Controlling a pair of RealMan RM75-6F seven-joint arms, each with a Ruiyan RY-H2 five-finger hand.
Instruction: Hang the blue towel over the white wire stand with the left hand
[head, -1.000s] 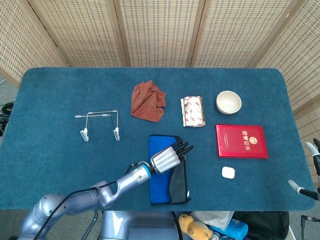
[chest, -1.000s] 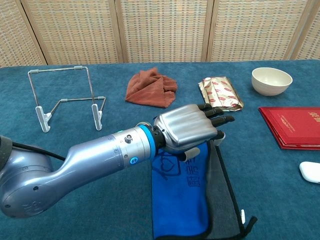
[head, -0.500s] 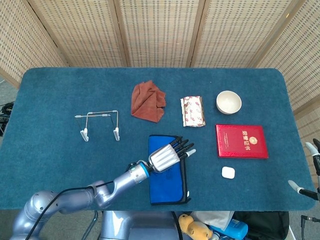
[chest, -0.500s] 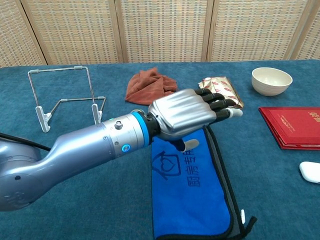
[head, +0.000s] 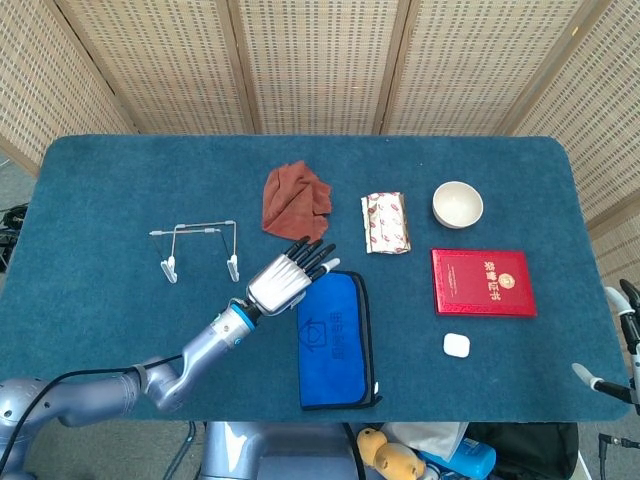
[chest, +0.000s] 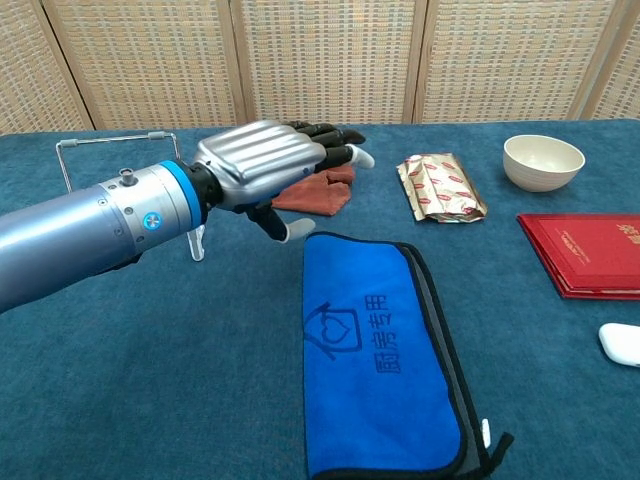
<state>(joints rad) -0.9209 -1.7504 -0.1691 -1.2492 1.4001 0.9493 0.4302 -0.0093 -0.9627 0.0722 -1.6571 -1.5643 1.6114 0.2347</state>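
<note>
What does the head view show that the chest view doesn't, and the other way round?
Only the head view shows the whole table outline, the floor clutter below its near edge, and a white part at the far right edge. Only the chest view shows the printed house logo on the blue towel clearly. Both show the open left hand beside the towel holding nothing, the white wire stand, rust cloth, foil packet, bowl and red booklet.
</note>
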